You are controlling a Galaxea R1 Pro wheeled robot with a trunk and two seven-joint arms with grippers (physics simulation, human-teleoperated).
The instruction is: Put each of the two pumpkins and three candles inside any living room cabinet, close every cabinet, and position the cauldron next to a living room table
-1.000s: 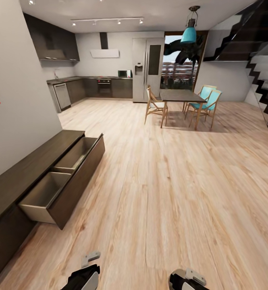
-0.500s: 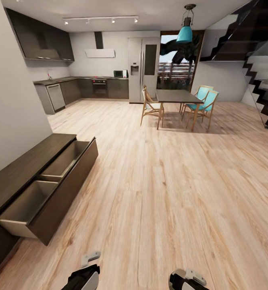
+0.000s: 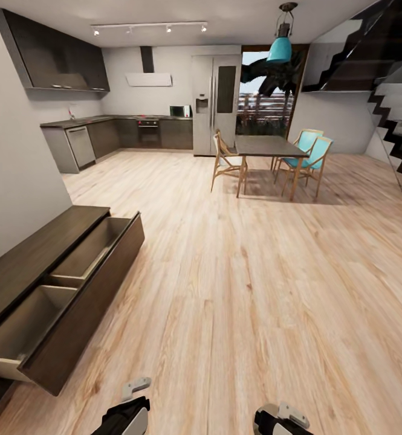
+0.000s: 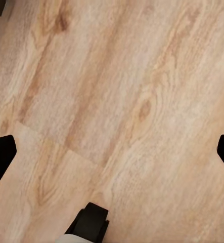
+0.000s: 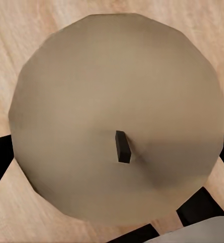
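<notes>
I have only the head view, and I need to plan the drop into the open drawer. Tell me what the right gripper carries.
Observer: In the right wrist view the right gripper is shut on a candle, whose dark wick faces the camera.
Operator: Report the left gripper.
Observer: The left gripper is open, with nothing between its fingers.
Operator: Say what lies beneath it.
Observer: Bare wooden floor, seen in the left wrist view.
</notes>
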